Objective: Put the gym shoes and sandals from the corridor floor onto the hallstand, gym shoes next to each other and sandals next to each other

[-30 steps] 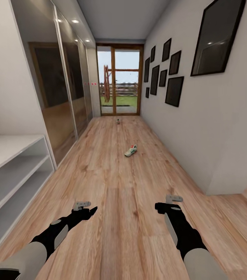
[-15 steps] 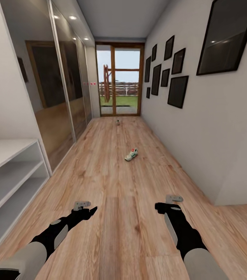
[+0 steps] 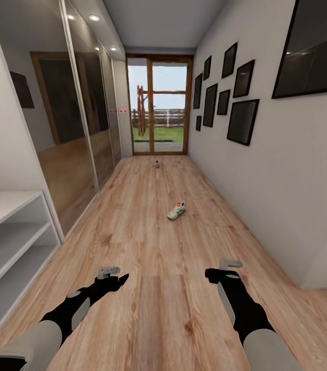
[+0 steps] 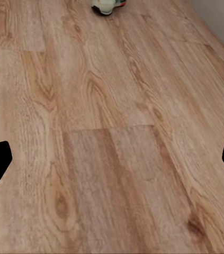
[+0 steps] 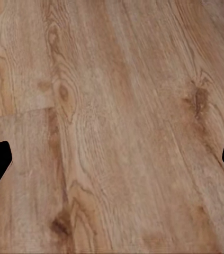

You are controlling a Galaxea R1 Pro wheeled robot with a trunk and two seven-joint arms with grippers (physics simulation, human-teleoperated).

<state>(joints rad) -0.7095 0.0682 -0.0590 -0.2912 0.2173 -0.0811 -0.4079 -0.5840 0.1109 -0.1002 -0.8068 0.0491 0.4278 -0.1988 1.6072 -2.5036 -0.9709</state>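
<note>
One cream-white gym shoe (image 3: pixel 176 211) with green stripes lies on the corridor floor (image 3: pixel 148 242), mid-corridor, well ahead of both arms. Its edge also shows in the left wrist view (image 4: pixel 108 5). A small dark thing (image 3: pixel 156 164) sits on the floor near the glass door, too small to identify. The sandals are out of view. My left gripper (image 3: pixel 113 273) (image 4: pixel 112 161) and right gripper (image 3: pixel 225 268) (image 5: pixel 112 161) hover low over bare planks, both open and empty. A pale white low unit (image 3: pixel 9 242) with two open shelves stands at the left. I cannot tell whether it is the hallstand.
Mirrored wardrobe doors (image 3: pixel 81 129) line the left wall. The right wall (image 3: pixel 266 196) carries dark picture frames and ends at a corner near my right side. A glass door (image 3: pixel 158 111) closes the far end. Open floor lies between me and the shoe.
The camera has moved forward along the corridor: the white unit slid further left, the right wall corner came closer, and the gym shoe sits slightly nearer. Both arms keep their pose.
</note>
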